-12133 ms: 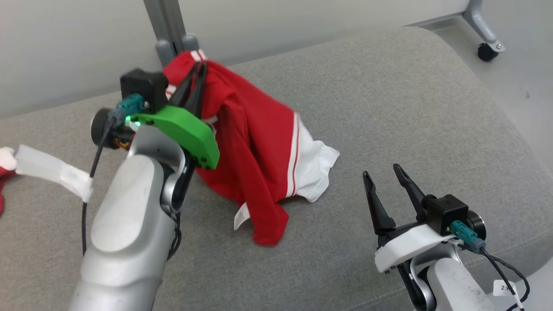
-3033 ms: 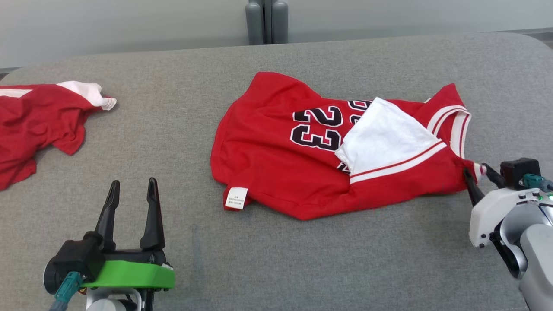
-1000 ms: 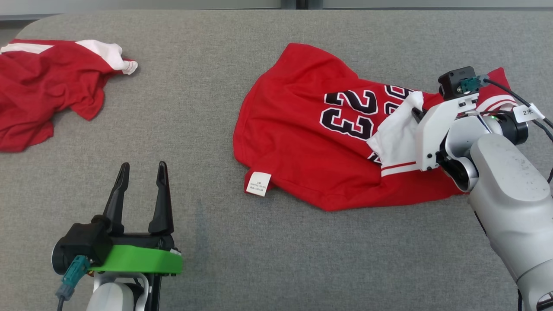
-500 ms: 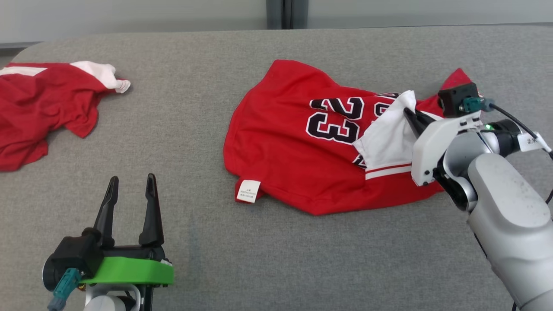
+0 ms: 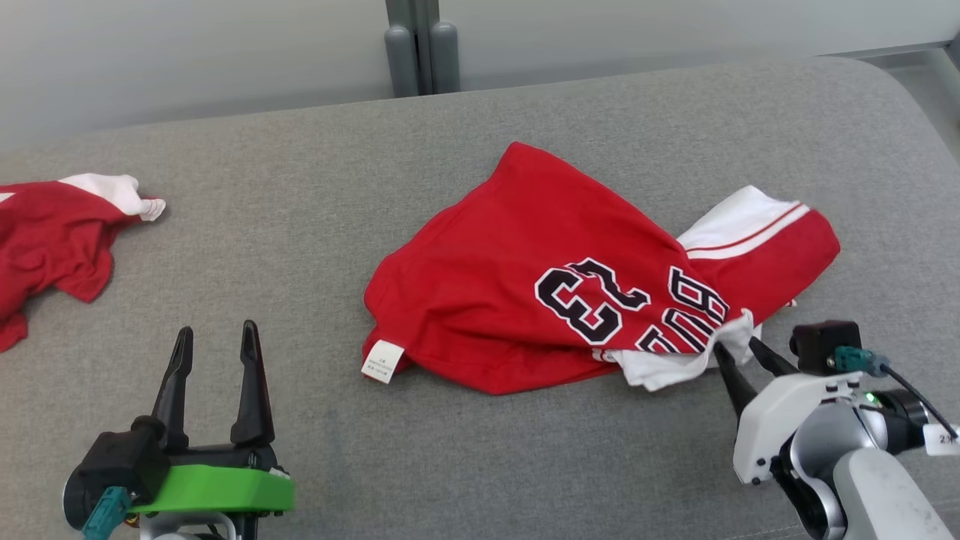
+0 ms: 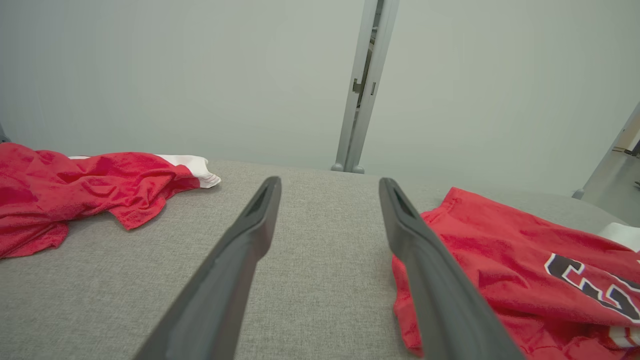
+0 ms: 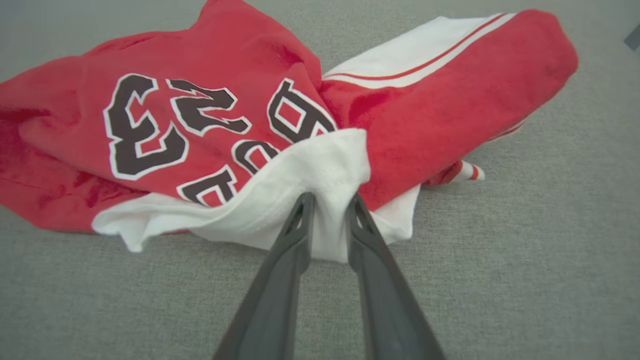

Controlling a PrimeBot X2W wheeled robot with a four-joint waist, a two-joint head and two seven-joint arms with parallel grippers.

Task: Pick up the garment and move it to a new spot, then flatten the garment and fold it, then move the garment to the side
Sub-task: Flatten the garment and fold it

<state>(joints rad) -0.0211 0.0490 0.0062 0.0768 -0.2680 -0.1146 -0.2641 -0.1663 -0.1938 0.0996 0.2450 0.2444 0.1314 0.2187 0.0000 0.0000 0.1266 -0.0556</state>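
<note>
The garment (image 5: 525,285) is a red jersey with black numerals and a white panel, lying rumpled on the grey cushion (image 5: 480,450); its right part is doubled over. My right gripper (image 5: 736,346) sits at its near right corner. The jaws stand a little apart, open, with a bunch of the white cloth (image 7: 320,165) still lying between the fingertips of the right gripper (image 7: 330,200). My left gripper (image 5: 216,328) rests at the lower left, open and empty, left of the garment (image 6: 500,260). In the left wrist view the left gripper (image 6: 330,181) points across bare cushion.
A second red and white garment (image 5: 45,240) lies crumpled at the far left of the cushion. A grey post (image 5: 416,49) stands behind the cushion's back edge against a pale wall. The cushion's rounded right edge (image 5: 922,142) is close to the jersey.
The head camera has shifted. My right gripper pulled the white part of the jersey toward the near edge, doubling the right side over, and its jaws have parted. The left arm moved aside and down, and its gripper opened.
</note>
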